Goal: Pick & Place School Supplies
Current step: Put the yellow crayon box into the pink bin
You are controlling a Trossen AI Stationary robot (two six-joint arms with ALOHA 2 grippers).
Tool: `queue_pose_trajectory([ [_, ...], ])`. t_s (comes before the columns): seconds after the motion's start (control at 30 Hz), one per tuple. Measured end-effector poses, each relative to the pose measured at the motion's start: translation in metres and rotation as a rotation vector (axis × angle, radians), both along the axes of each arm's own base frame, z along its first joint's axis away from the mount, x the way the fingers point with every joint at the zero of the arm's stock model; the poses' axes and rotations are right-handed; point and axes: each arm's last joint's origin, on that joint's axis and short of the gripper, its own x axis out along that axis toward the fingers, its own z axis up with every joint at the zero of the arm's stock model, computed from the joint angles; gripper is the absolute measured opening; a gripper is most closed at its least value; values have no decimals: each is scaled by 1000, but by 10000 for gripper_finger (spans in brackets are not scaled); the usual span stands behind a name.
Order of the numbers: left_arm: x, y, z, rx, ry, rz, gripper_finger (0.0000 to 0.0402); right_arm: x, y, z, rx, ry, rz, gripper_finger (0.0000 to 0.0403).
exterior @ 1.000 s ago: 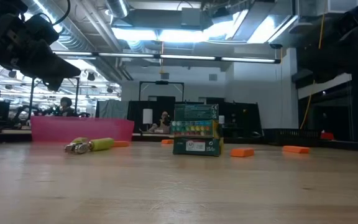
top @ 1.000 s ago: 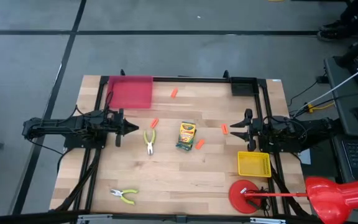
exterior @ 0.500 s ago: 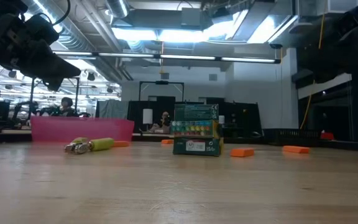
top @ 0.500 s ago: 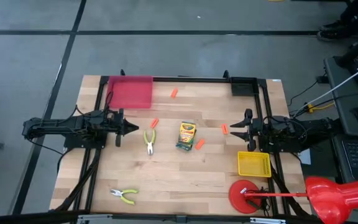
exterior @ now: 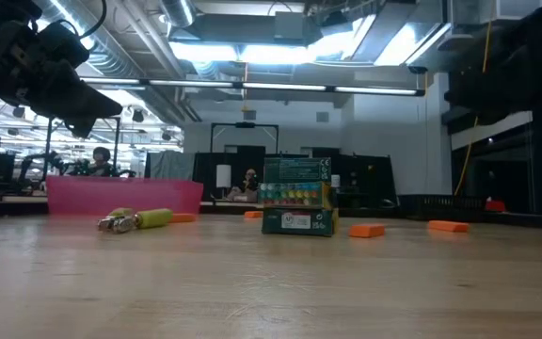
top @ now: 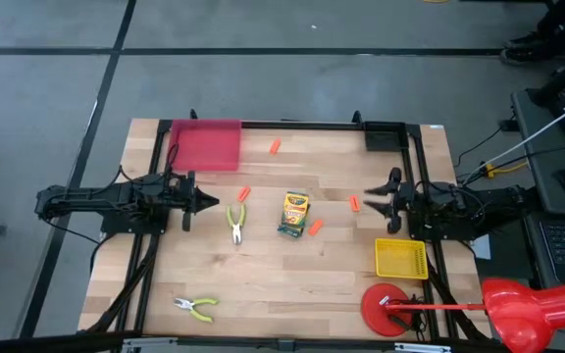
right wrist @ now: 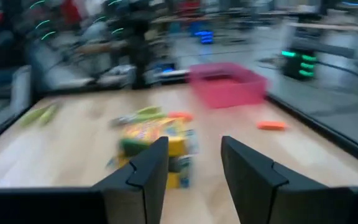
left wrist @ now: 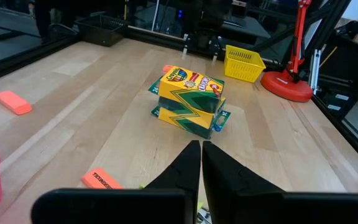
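Observation:
The green-and-yellow crayon box [top: 294, 215] lies flat at the table's middle and shows straight ahead in the left wrist view [left wrist: 190, 99]. One pair of pliers [top: 235, 222] lies to its left. Another pair [top: 196, 309] lies near the front edge. Several orange pieces lie loose, among them one [top: 354, 203] just in front of my right gripper and one [top: 314, 226] beside the box. My left gripper [top: 209, 203] hovers shut at the left, pointing at the pliers and box. My right gripper [top: 371, 200] hovers open at the right, with nothing between its fingers [right wrist: 193, 149].
A flat pink tray [top: 205, 145] lies at the far left corner. A yellow mesh basket [top: 401, 259] stands at the right, with a red round stand base [top: 385, 306] in front of it. Black rails run along the far edge and both sides.
My right gripper has swung its fingers a little toward the table's far edge without leaving its place. It stays open. Nothing on the table has moved.

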Motion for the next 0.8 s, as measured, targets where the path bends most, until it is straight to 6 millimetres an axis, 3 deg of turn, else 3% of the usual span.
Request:
queue_pose_trajectory([
  [0.2,0,0,0,0,0,0,13,-3,-7,20,578,-370,-220,153],
  [0.33,0,0,0,21,3,-4,12,-6,-12,24,848,-579,-386,153],
  [0.47,0,0,0,189,21,-25,11,-10,-16,25,1018,-747,-516,153],
  [0.6,0,1,0,233,26,-25,13,-8,-13,26,1192,-766,-386,153],
  [0.8,0,1,0,103,14,6,11,-2,-7,40,1188,-727,-119,153],
])
